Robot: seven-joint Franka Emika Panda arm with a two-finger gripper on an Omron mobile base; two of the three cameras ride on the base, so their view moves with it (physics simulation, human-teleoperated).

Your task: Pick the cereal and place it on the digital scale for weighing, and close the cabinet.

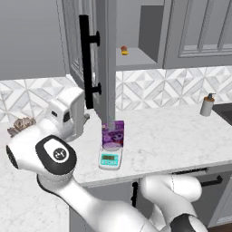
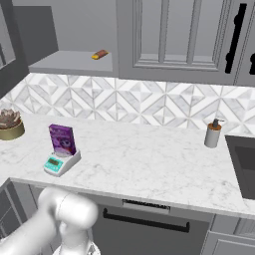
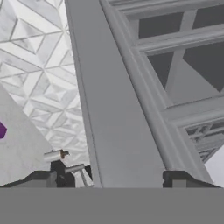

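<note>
Already the cereal (image 1: 113, 133) was stood on the scale (image 1: 110, 158). The cabinet door (image 1: 102, 59) remained to be pushed shut; the gripper (image 3: 109, 179) was spread wide, astride its edge, nothing grasped.

The marble counter (image 2: 149, 159) spanned the frame's middle. On it sat the digital scale (image 2: 61, 163) at left, a succulent pot (image 2: 10, 125) far left, and a soap dispenser (image 2: 213, 133) at right.

Cabinet door (image 1: 97, 59) hides the cereal's (image 1: 113, 134) upper left corner. Small orange-red item (image 1: 124, 50) too small to identify. Succulent pot (image 1: 20, 124) partly behind arm.
</note>
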